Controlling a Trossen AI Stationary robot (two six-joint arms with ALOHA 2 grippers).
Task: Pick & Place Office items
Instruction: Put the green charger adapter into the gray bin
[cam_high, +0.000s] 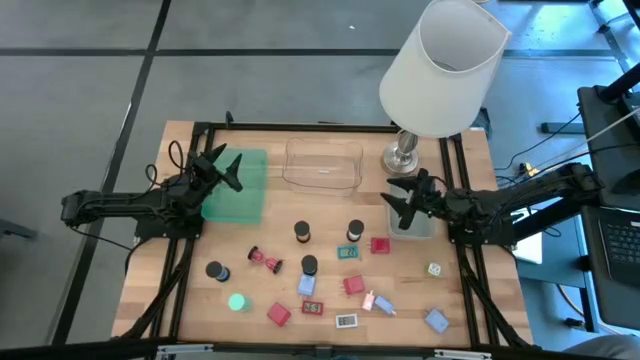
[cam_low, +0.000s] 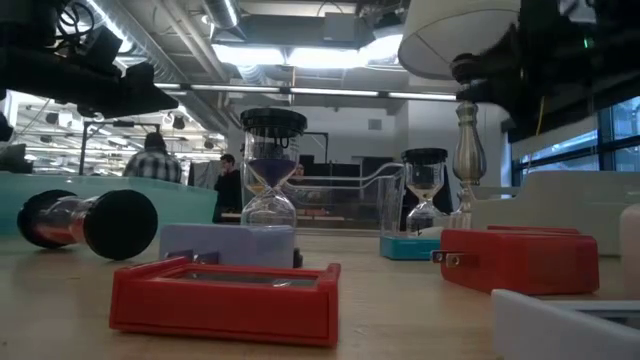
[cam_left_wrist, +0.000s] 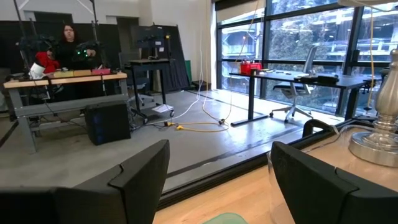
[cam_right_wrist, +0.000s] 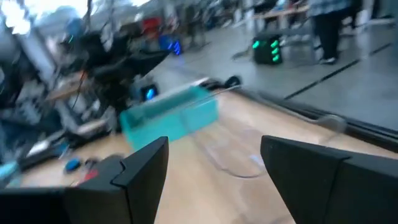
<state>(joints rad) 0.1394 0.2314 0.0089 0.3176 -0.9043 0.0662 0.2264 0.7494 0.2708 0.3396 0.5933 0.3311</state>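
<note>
Hovering, both arms sit at the back of the table with nothing held. Left gripper is over the green tray, fingers spread apart, empty; left wrist view shows the open gap with only room behind. Right gripper is over the small grey tray by the lamp, fingers parted too, nothing between them.

Key relation: the office items all lie on the bare wood nearer the front edge than both grippers, so either arm has to come toward the front and drop down. None are in the clear tray yet, as far as I can tell.

Nearest for the right arm, my guess: the red block and the black cylinder, just in front of its gripper. Nearest for the left: the dark cylinders and the red-filled hourglass, further off. The red-filled hourglass lies on its side, long axis roughly across the table, slightly slanted.

Looks: small bits, black upright cylinders, red and blue blocks, flat labelled rectangles, scattered loosely, mostly apart from each other. Low view shows the cylinders are little hourglasses.
</note>
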